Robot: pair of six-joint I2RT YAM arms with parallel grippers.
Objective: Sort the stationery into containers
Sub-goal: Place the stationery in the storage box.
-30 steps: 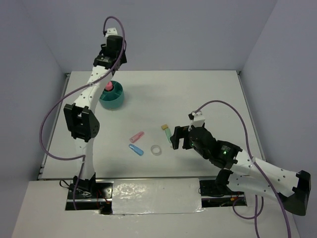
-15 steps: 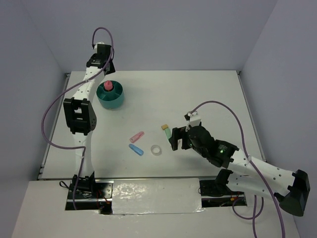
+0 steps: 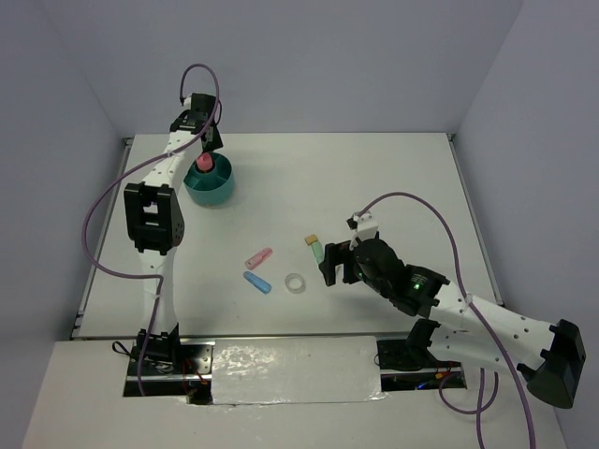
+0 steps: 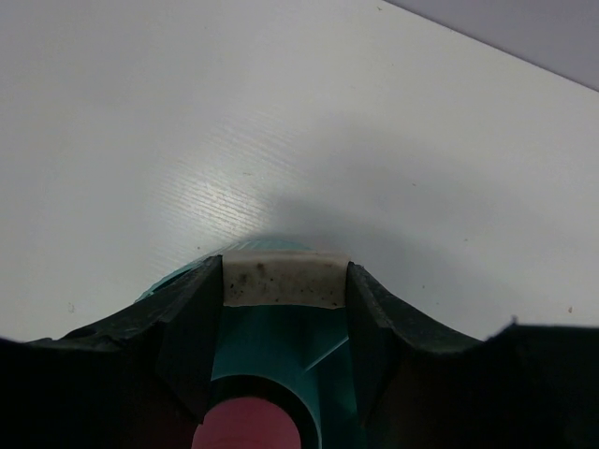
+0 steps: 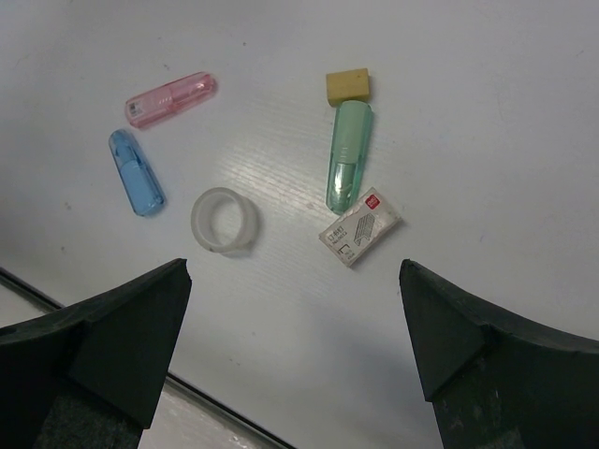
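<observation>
My left gripper (image 4: pixel 284 281) is shut on a small dirty-white block (image 4: pixel 284 279), held just above the far rim of the round teal organiser (image 4: pixel 281 346). A pink item (image 4: pixel 248 426) stands in the organiser's central well. From above, the left gripper (image 3: pixel 204 138) hangs over the organiser (image 3: pixel 220 192) at the back left. My right gripper (image 5: pixel 295 281) is open and empty above the table. Ahead of it lie a pink stick (image 5: pixel 170 99), a light-blue stick (image 5: pixel 137 172), a clear tape ring (image 5: pixel 225 220) and a green pen (image 5: pixel 349 155).
A small yellow block (image 5: pixel 347 86) lies at the green pen's far end and a flat staples box (image 5: pixel 360 226) at its near end. The table's near edge (image 5: pixel 112 327) runs just below the tape ring. Purple cables loop off both arms.
The left wrist has swung and come down toward the organiser's far rim, still holding the white block. The right gripper has edged slightly left and stays open.
</observation>
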